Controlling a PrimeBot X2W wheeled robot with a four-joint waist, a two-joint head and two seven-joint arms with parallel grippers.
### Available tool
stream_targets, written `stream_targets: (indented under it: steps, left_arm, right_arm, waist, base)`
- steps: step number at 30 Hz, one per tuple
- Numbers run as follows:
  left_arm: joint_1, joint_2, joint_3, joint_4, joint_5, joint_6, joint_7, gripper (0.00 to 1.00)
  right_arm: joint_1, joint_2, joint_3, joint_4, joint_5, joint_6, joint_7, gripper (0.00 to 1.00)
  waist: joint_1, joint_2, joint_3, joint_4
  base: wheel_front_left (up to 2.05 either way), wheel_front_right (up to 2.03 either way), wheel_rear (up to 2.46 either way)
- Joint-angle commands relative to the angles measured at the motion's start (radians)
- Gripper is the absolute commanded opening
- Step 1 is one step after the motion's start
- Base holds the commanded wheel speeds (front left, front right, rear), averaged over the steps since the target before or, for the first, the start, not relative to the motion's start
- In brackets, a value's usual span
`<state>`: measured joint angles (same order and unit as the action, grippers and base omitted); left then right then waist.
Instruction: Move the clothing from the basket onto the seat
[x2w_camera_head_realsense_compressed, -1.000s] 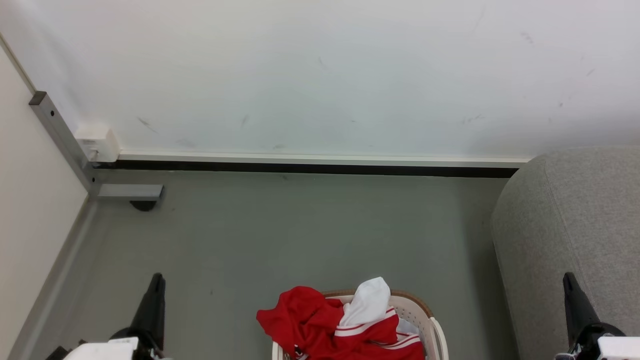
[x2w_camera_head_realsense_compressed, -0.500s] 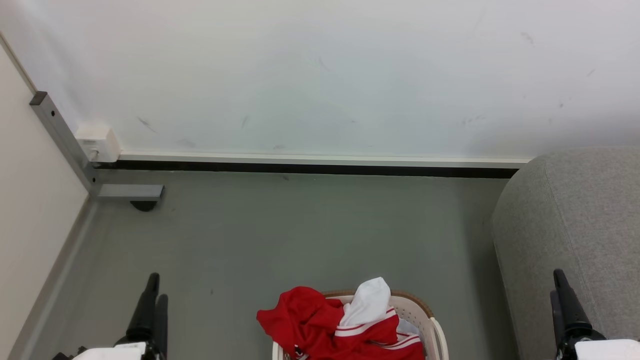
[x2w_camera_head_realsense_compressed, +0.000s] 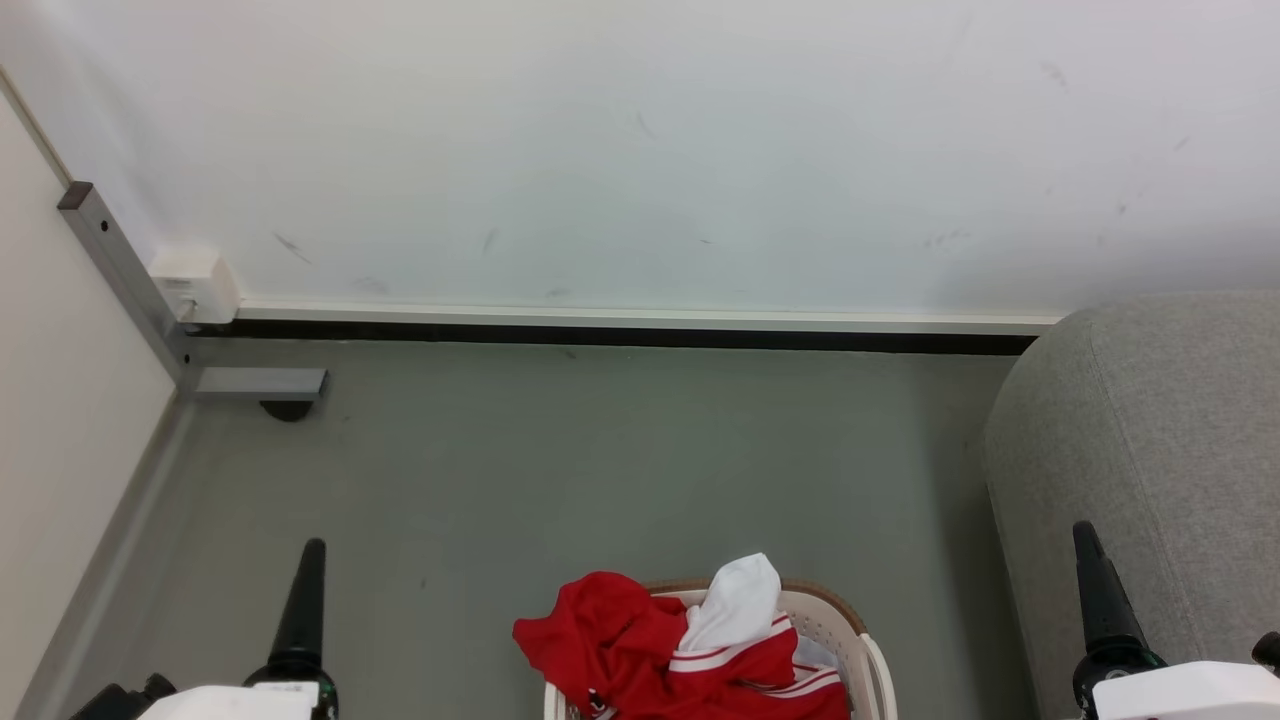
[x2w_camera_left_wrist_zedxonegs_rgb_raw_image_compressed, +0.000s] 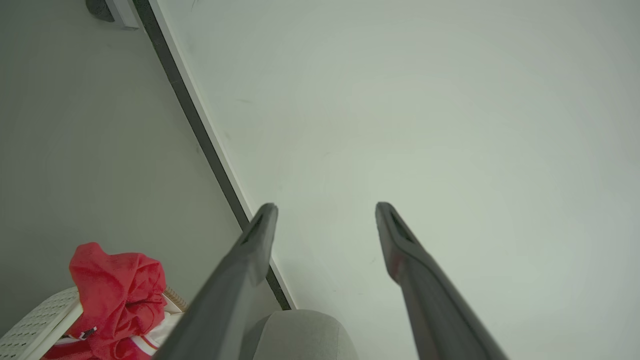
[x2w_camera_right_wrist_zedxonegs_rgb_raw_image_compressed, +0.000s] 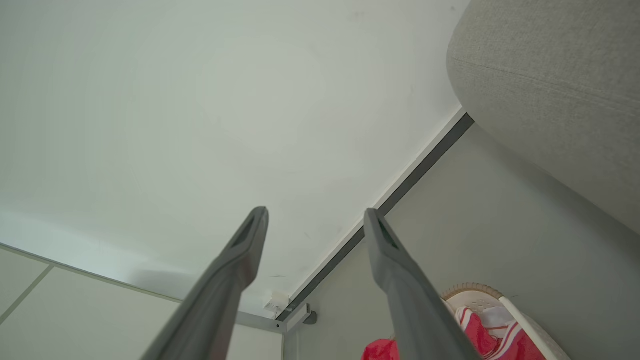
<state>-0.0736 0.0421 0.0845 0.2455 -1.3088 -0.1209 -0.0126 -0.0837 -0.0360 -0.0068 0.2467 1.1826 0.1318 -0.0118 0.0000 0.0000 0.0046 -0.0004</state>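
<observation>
Head view: clothing (x2w_camera_head_realsense_compressed: 640, 645) right of left end effector (x2w_camera_head_realsense_compressed: 310, 560).

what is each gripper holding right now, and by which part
Nothing. The left gripper and right gripper are open and empty; the red clothing lies in the basket.

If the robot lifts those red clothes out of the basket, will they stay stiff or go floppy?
Probably floppy: the red clothing lies crumpled and droops over the basket rim. It likely weighs little, being thin cloth. Tangled pieces may drag along.
</observation>
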Motion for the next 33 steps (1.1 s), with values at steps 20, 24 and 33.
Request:
stream_targets:
  steps: [20, 24, 33]
  left_arm:
    - [0.004, 0.008, 0.0, -0.06, 0.347, 0.018, -0.077, 1.0]
    - [0.004, 0.008, -0.001, -0.06, 0.408, 0.016, -0.09, 1.0]
    - [0.012, 0.009, -0.006, -0.05, 0.545, 0.008, -0.116, 1.0]
  right_arm:
    - [-0.046, -0.013, 0.014, -0.01, -0.407, -0.001, -0.078, 1.0]
    - [-0.051, -0.014, 0.024, -0.005, -0.462, -0.001, -0.09, 1.0]
    - [-0.051, -0.015, 0.033, 0.0, -0.577, -0.001, -0.118, 1.0]
  waist:
    - [0.0, 0.0, -0.001, -0.006]
    - [0.0, 0.0, 0.0, -0.007]
    - [0.0, 0.0, 0.0, -0.011]
  base:
    - [0.0, 0.0, 0.0]
    - [0.0, 0.0, 0.0]
    - [0.0, 0.0, 0.0]
